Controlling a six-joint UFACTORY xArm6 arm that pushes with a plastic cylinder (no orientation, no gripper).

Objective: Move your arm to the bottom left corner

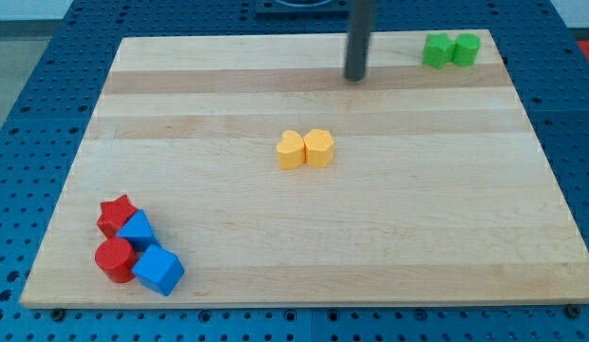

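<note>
My tip [355, 78] is near the view's top, a little right of the middle, on the wooden board [228, 104]. It touches no block. Two yellow blocks sit side by side near the middle: a yellow heart [291, 151] and a yellow hexagon [319, 148], below and left of the tip. At the bottom left corner lies a cluster: a red star [116, 213], a red cylinder [114, 259], a blue triangle-like block [139, 231] and a blue cube [160, 271].
Two green blocks, a green star-like block [436, 50] and a green cylinder [465, 48], sit at the top right corner, right of the tip. A blue perforated table [28, 85] surrounds the board.
</note>
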